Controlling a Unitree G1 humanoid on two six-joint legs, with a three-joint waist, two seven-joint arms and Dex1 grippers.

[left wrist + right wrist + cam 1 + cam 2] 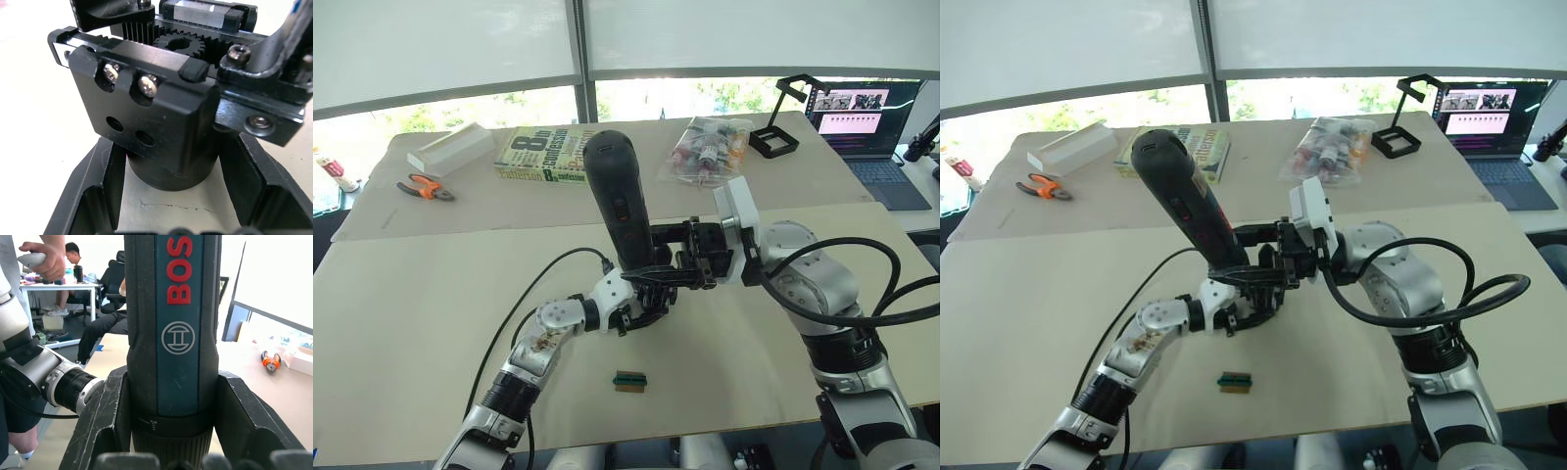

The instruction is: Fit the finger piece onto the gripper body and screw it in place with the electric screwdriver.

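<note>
At table centre — right gripper point(677, 262) clamped on the electric screwdriver point(619, 201), which stands tilted, butt end up, over the gripper body point(156, 122). Left gripper point(641, 304): fingers closed on the gripper body's round base, just under the screwdriver. Far edge: book point(548, 154), white box point(450, 149), bag of bottles point(707, 147), laptop point(871, 122). Orange-handled pliers point(425, 187) at far left. Small green-brown block point(628, 381) — near edge, apart from both grippers.

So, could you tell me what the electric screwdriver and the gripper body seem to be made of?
The electric screwdriver looks like matte black plastic or rubbery casing with a smoother blue panel bearing red lettering. The gripper body seems black plastic or coated metal, smooth and matte, with shiny metal screws and toothed gears.
</note>
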